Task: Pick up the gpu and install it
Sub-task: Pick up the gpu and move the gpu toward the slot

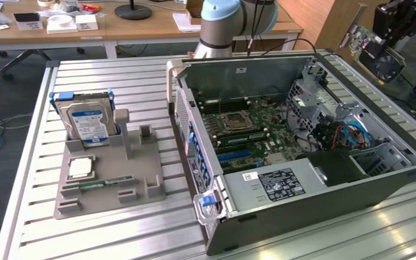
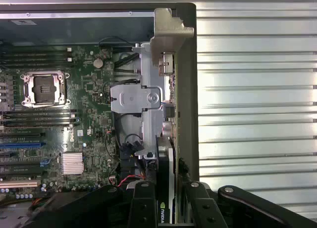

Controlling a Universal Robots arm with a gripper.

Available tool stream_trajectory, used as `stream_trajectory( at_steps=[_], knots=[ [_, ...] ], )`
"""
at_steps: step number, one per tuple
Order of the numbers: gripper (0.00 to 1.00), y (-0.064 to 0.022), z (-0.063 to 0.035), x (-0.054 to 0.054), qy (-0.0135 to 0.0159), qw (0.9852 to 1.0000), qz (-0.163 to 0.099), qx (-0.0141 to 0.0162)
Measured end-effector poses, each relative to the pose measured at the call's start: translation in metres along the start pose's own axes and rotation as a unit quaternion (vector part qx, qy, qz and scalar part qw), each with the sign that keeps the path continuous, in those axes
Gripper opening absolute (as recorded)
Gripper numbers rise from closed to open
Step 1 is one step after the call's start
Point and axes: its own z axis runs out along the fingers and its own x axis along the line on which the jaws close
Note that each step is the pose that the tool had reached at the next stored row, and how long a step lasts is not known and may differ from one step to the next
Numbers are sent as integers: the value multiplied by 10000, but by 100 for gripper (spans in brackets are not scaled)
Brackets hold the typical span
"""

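Observation:
The gpu (image 1: 372,51) is a thin card with a green board, a black cooler and a silvery end bracket. My gripper (image 1: 390,28) is shut on it and holds it in the air at the exterior view's upper right, above and beyond the far right corner of the open computer case (image 1: 352,187). In the wrist view the gpu (image 2: 166,188) shows edge-on between the black fingers (image 2: 142,205) of my gripper (image 2: 168,210). Its bracket (image 2: 166,34) sticks up toward the camera. Below it lie the case's wall and drive cage, with the motherboard (image 2: 84,94) off to one side.
Blue and black expansion slots (image 1: 238,157) sit on the motherboard near the power supply (image 1: 280,184). On the exterior view's left, a grey holder (image 1: 106,184) carries a hard drive (image 1: 89,122), a processor (image 1: 80,168) and a memory stick (image 1: 98,184). Everything stands on a slatted metal table (image 1: 41,227).

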Motion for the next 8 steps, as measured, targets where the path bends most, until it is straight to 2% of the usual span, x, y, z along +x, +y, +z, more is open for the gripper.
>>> stream_trajectory(
  at_steps=[8],
  knots=[
    [27,0,0,0,0,10000,0,0]
  ],
)
